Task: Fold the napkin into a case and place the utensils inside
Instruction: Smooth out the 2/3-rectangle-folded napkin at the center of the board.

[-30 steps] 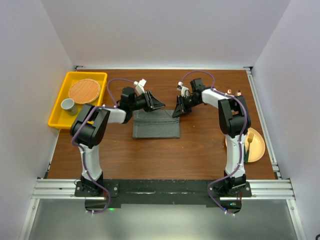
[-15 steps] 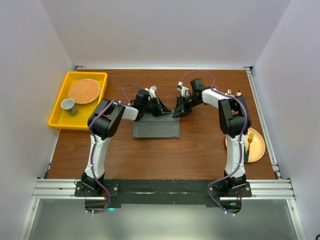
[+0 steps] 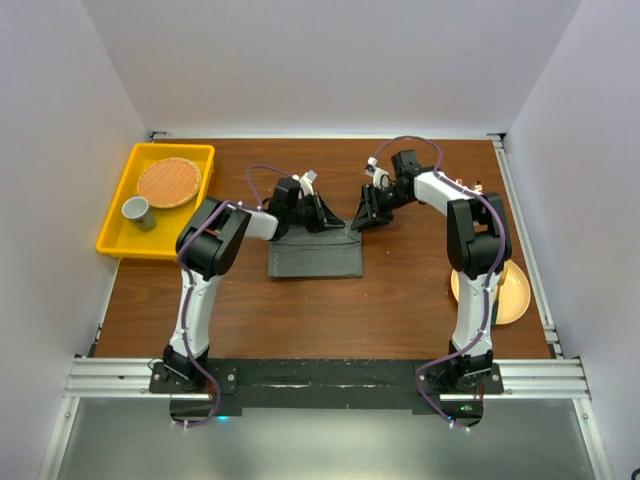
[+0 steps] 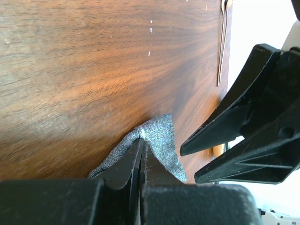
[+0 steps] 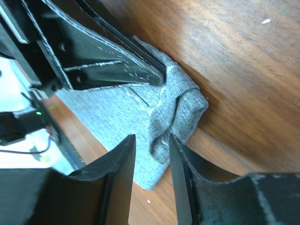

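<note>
My worktop [image 3: 400, 300] is dark brown wood with a streaky grain and a few pale specks. Plain white walls [image 3: 330, 70] close it in at the far side and on both flanks. A metal rail [image 3: 320, 377] runs along the near edge, where my two bases are bolted.

The napkin [image 3: 315, 260] lies near the middle of the worktop as a dark grey folded rectangle, with its far edge rucked up where both my arms meet it. My left pincer [image 4: 141, 146] is clamped tight on a peaked corner of that cloth, the grey weave poking out past the tips. My right pincer [image 5: 152, 143] is just beside it, parted only narrowly, its tips to either side of a bunched ridge at the napkin's corner. I cannot tell whether they touch the cloth.

At the far left sits a yellow tray [image 3: 115, 235] holding a round woven orange disc [image 3: 169, 183] and a small grey cup [image 3: 135, 211]. Near the right edge a yellow-orange plate [image 3: 512, 292] shows partly behind my right arm. Towards the far right corner, the small copper heads of the utensils [image 3: 478, 184] peep out beside my right forearm, well apart from the napkin.
</note>
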`<state>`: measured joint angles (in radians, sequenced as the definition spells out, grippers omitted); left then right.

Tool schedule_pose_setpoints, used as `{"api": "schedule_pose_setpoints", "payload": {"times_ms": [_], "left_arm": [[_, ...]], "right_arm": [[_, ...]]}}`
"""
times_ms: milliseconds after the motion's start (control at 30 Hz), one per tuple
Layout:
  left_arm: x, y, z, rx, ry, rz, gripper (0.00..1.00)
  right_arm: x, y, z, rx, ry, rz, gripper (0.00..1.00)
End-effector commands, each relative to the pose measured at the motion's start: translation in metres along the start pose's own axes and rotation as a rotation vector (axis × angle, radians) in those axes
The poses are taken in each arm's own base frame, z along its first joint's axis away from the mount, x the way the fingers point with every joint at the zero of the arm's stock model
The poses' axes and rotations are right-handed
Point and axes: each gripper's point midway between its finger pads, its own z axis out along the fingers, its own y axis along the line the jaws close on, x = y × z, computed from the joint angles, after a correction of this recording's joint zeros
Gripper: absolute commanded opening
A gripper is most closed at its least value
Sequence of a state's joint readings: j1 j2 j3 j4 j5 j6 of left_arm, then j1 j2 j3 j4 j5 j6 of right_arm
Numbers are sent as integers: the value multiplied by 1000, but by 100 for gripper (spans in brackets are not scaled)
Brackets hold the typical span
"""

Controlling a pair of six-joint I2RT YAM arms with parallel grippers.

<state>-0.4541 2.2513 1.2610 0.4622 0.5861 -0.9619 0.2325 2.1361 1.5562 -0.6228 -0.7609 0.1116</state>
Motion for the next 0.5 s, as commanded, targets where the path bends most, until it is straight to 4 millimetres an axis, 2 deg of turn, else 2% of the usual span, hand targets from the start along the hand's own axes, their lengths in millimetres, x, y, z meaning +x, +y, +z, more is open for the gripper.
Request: {"api": "schedule_pose_setpoints", "payload": {"times_ms": [0,100,133,267,367,467], "left_arm": [[19,50,-1,-162,40,-17,0],[20,52,-1,-164,41,-19,0],[21,53,-1,-165,43,-21,0],[23,56,-3,-172,46,-28,0],[21,58,-4,-176,39,-30,0],[20,58,-5,-177,41,-28,0]], "right_arm": [[-9,25,-2,-107,-39,74,34],[-4,26,6,-152,-43,141,30],[-3,28,7,-175,-47,152,26],[-2,31,5,-185,-61,151,19],[17,20,11,-156,4,214,17],[27,15,9,-131,29,195,16]]}}
